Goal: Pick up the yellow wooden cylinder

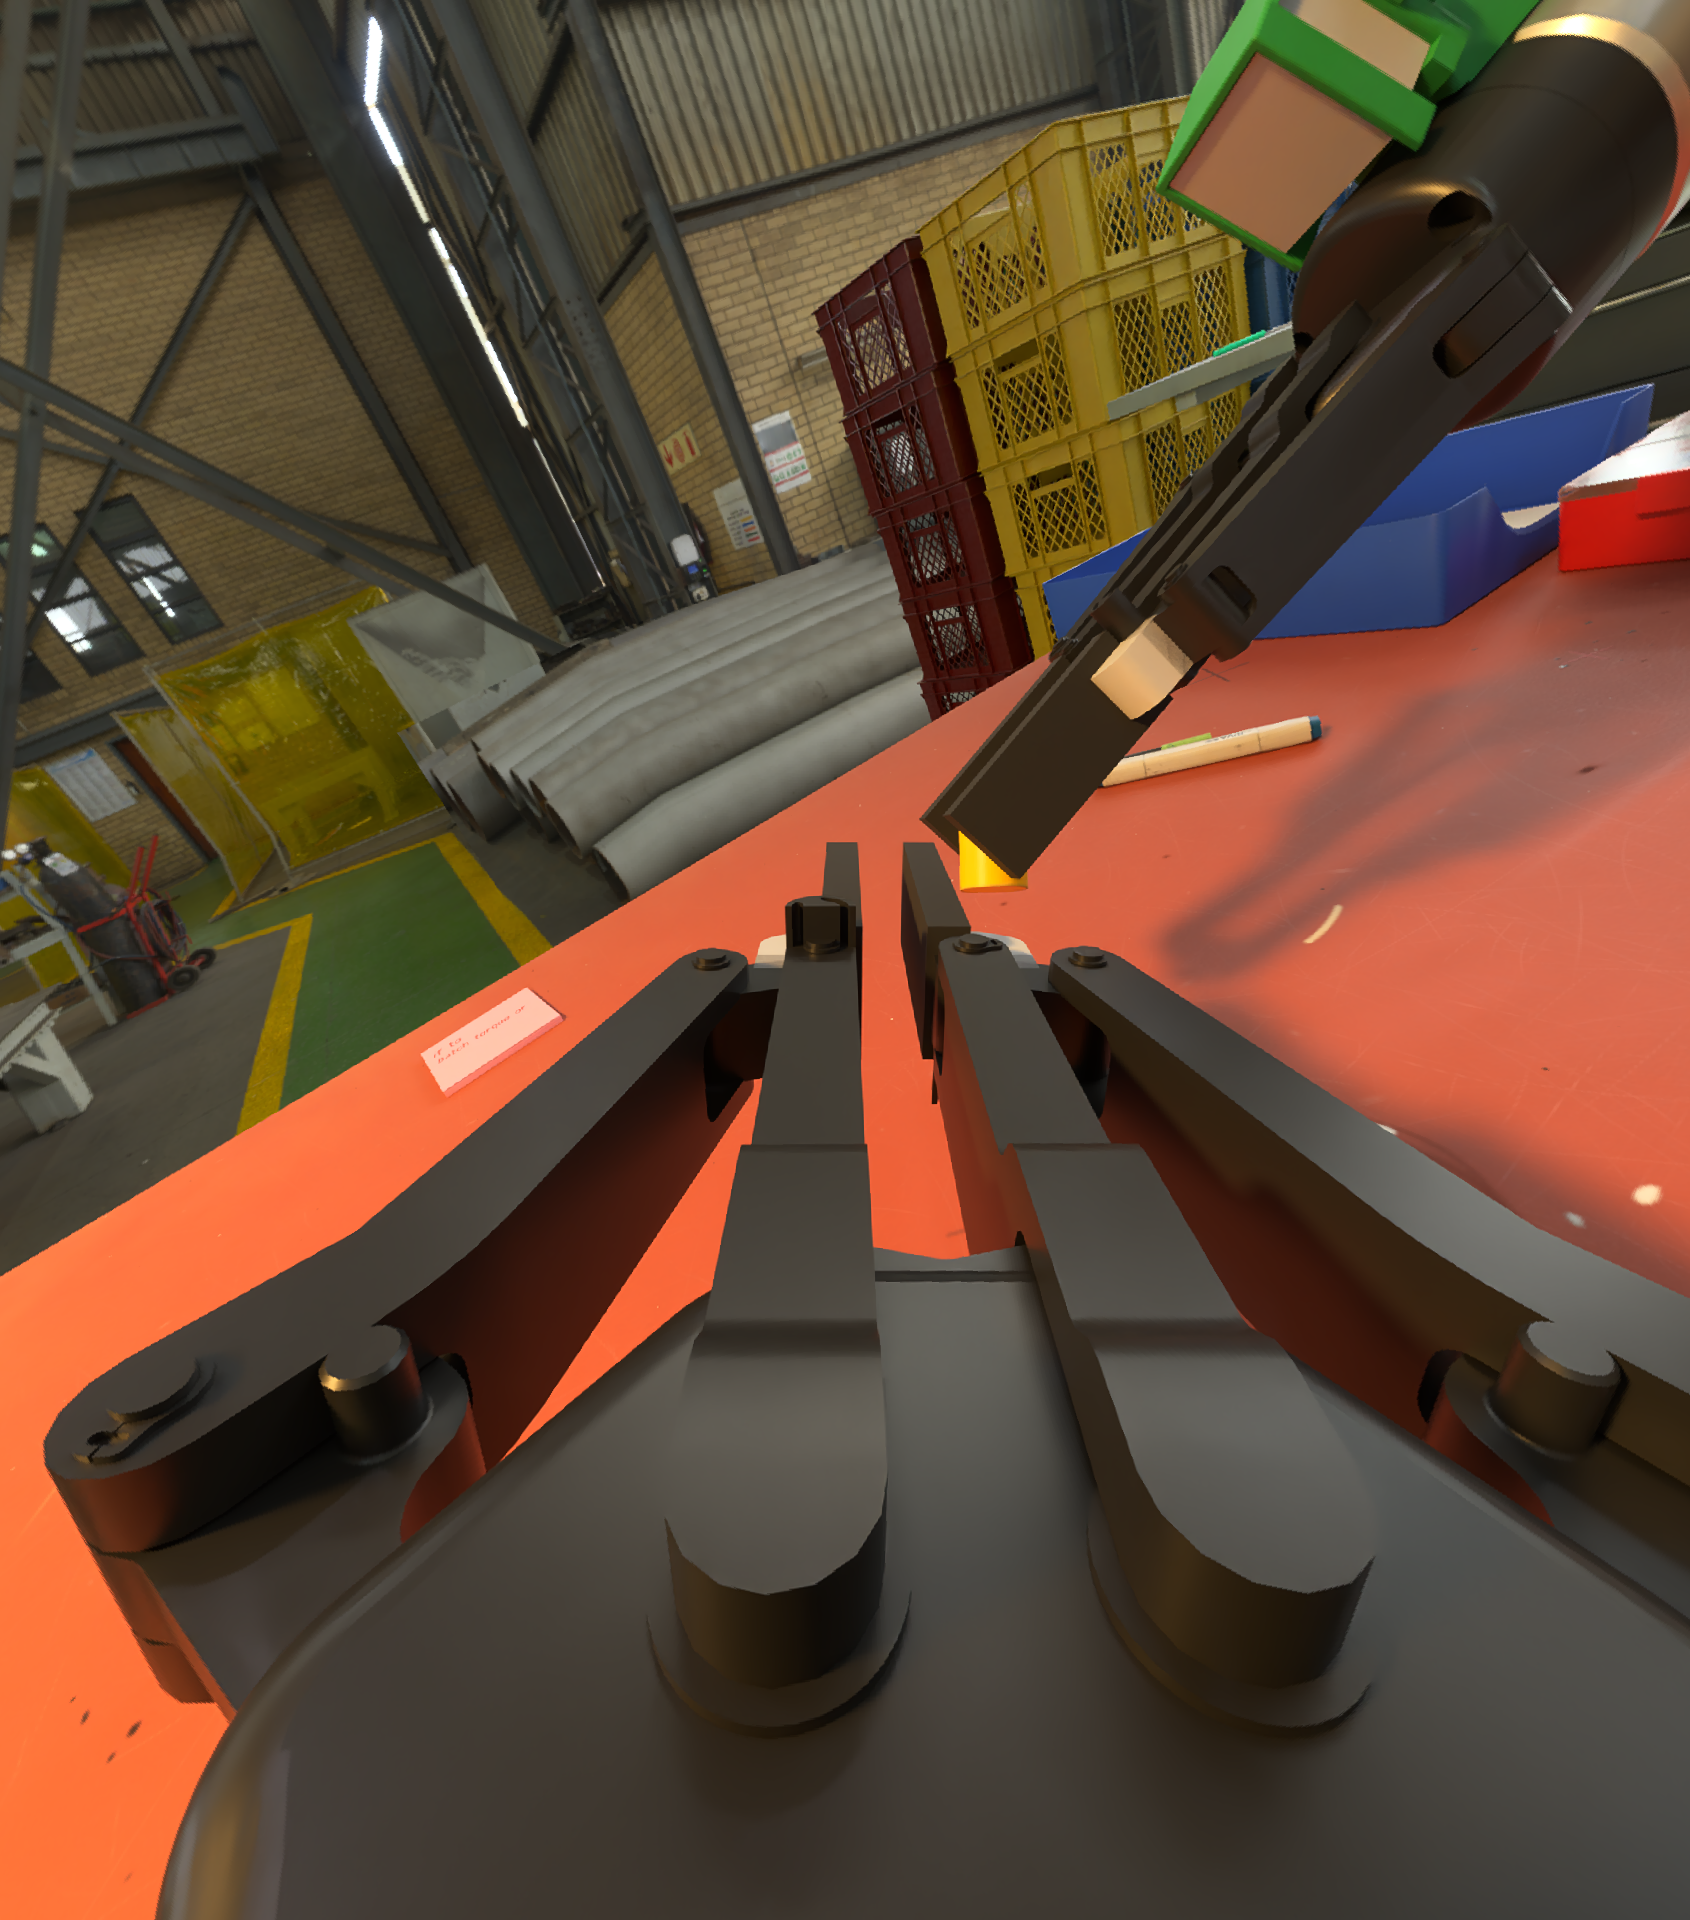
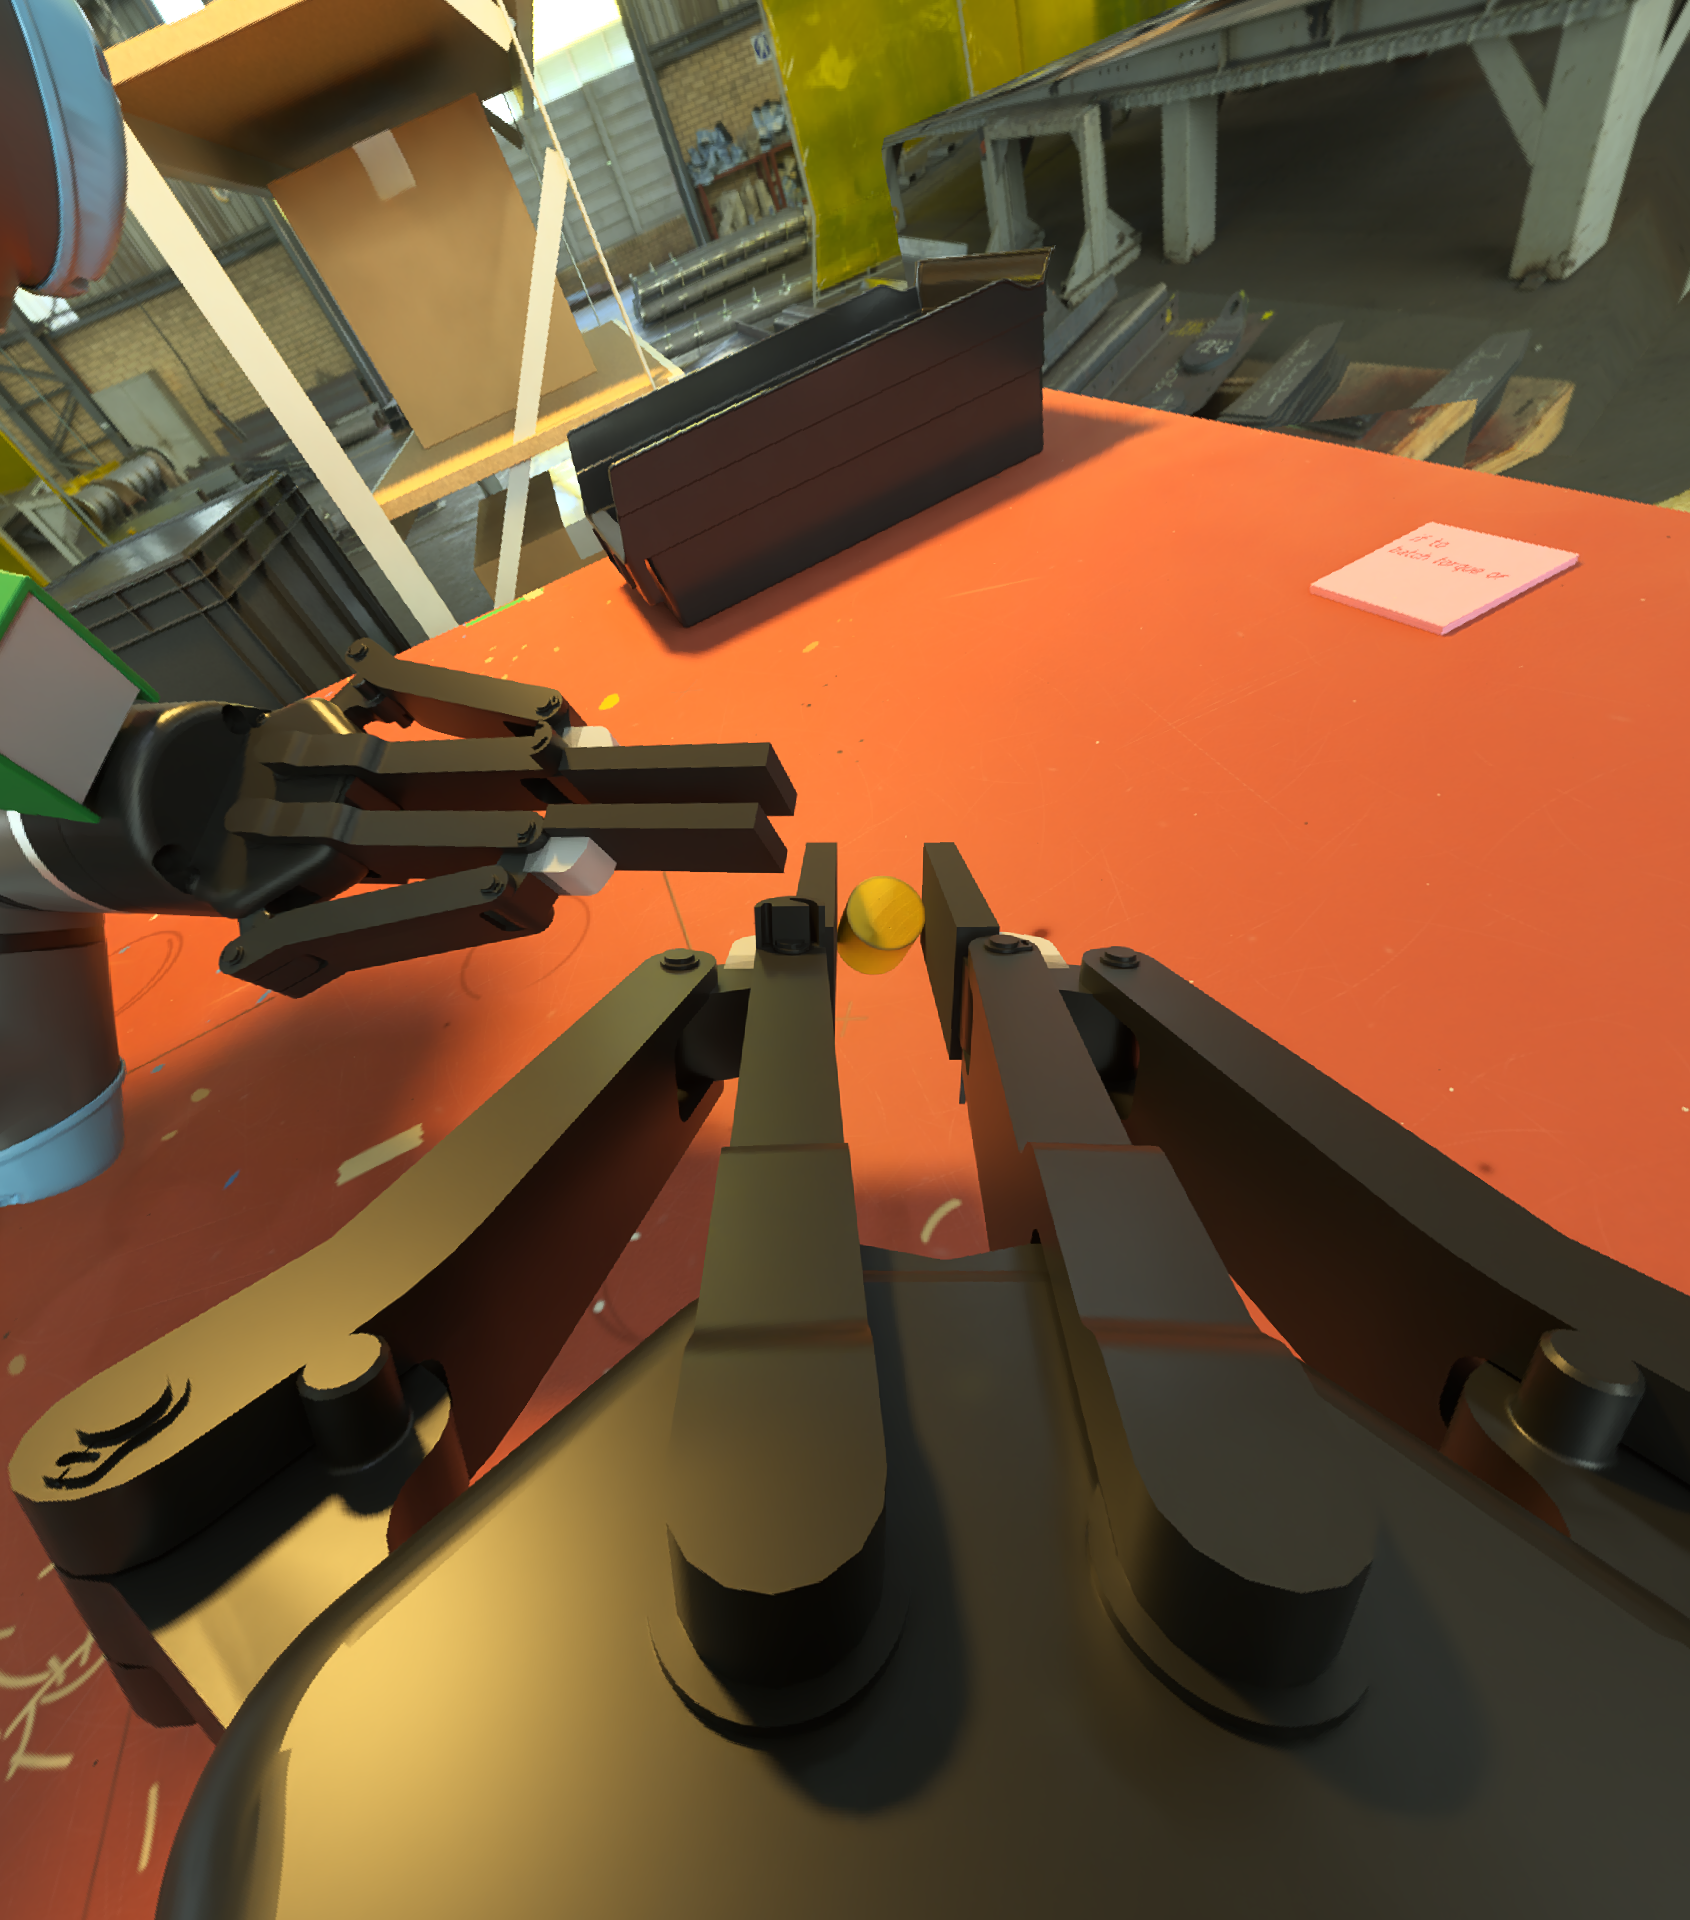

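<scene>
The yellow wooden cylinder stands upright between the fingers of my right gripper, which touch it on both sides. In the left wrist view the right gripper comes down from the upper right and only the cylinder's lower part shows under its tips. I cannot tell whether the cylinder rests on the orange table or is just above it. My left gripper is shut and empty, held low over the table just left of the cylinder. It also shows in the right wrist view.
A pink note lies on the table, also in the left wrist view. A marker pen, a blue tray and a red box lie behind the right gripper. A dark open box stands at the table edge.
</scene>
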